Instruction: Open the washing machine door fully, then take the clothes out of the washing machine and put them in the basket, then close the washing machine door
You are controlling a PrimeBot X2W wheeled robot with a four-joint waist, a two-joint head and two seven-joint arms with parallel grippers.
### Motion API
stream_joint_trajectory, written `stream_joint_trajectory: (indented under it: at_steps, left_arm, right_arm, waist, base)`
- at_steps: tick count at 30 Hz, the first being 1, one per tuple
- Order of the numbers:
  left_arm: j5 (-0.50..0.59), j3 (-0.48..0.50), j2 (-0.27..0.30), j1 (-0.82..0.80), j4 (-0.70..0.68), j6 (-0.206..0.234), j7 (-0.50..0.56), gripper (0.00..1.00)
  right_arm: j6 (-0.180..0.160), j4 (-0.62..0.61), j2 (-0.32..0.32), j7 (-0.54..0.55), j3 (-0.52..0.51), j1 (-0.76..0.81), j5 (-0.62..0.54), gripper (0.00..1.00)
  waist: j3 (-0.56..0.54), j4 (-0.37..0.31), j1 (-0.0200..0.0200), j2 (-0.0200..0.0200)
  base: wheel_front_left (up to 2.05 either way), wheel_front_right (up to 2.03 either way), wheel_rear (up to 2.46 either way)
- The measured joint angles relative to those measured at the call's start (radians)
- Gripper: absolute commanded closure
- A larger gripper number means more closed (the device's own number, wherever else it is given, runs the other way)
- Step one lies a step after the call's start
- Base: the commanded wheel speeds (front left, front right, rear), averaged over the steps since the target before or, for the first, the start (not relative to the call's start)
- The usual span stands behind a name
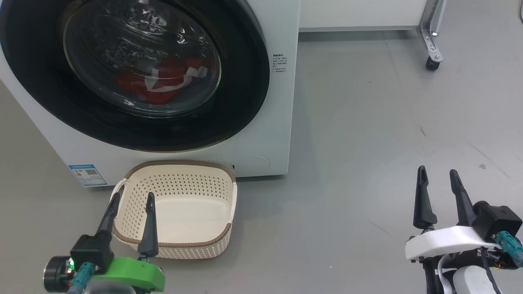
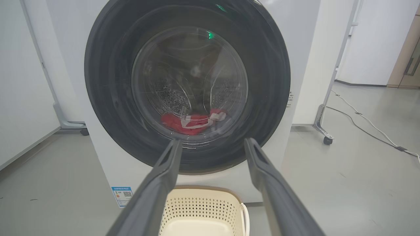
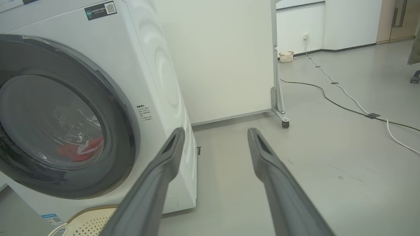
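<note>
Sitting shut: the washing machine door (image 1: 249, 102) fills the upper left of the head view, black rim flush on the white washing machine (image 1: 282, 134). The one thing in front is the basket (image 1: 231, 192), on the grey floor (image 1: 367, 163) just under the door at the washer's base. Can't tell if they touch. A blue sticker (image 1: 88, 174) sits on the washer front, left of the basket. A wheeled metal leg (image 1: 432, 45) stands at upper right, well apart. Cables (image 3: 344, 95) trail across the floor at right in the right wrist view.

The door faces the robot. The clothes (image 1: 163, 81) lie low in the drum behind the glass, red and white, spread left-right. The basket's open side faces up.

Left gripper (image 1: 135, 197) is at lower left, fingers pointing up frame over the basket's near-left corner — spread apart, empty. Right gripper (image 1: 437, 170) is at lower right over bare floor, fingers up frame, also apart and empty.
</note>
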Motion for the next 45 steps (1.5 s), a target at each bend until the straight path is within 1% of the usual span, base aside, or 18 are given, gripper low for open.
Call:
stream_joint_trajectory:
  at_steps: [2,3,9,16,26,30,45]
  left_arm:
    - [0.047,-0.011,0.003,0.000,0.009,0.007,-0.007,0.00]
    - [0.089,-0.022,0.004,0.001,0.017,0.013,-0.009,0.00]
    - [0.193,-0.036,0.003,0.002,0.047,0.053,-0.026,0.00]
    - [0.184,-0.035,-0.001,0.003,0.090,0.067,-0.028,0.00]
    - [0.172,-0.036,-0.005,0.003,0.145,0.072,-0.028,0.00]
    - [0.163,-0.036,-0.006,0.003,0.155,0.079,-0.028,0.00]
    - [0.163,-0.044,-0.007,0.000,0.179,0.081,-0.028,0.00]
  right_arm:
    - [-0.007,0.002,-0.003,0.000,0.010,0.001,-0.039,0.00]
    - [-0.010,0.002,-0.003,0.000,0.019,0.001,-0.067,0.00]
    - [-0.026,0.011,-0.002,0.000,0.038,0.001,-0.142,0.00]
    - [-0.027,0.034,0.003,0.005,0.042,0.001,-0.146,0.00]
    - [-0.027,0.067,0.013,0.026,0.051,0.002,-0.135,0.00]
    - [-0.027,0.071,0.013,0.029,0.052,0.002,-0.133,0.00]
    - [-0.027,0.087,0.018,0.033,0.056,0.002,-0.125,0.00]
  waist:
    - [0.000,0.000,0.0000,0.0000]
    - [0.001,0.001,0.0000,0.0000]
    - [0.002,0.003,0.0000,0.0000]
    - [0.001,0.004,0.0000,0.0000]
    - [-0.002,0.003,0.0000,0.0000]
    - [-0.004,0.002,0.0000,0.0000]
    - [-0.005,0.007,0.0000,0.0000]
  base:
    - [0.00,0.00,0.00]
    - [0.00,0.00,0.00]
    - [0.00,0.00,0.00]
    - [0.00,0.00,0.00]
    - [0.00,0.00,0.00]
    - [0.00,0.00,0.00]
    - [0.00,0.00,0.00]
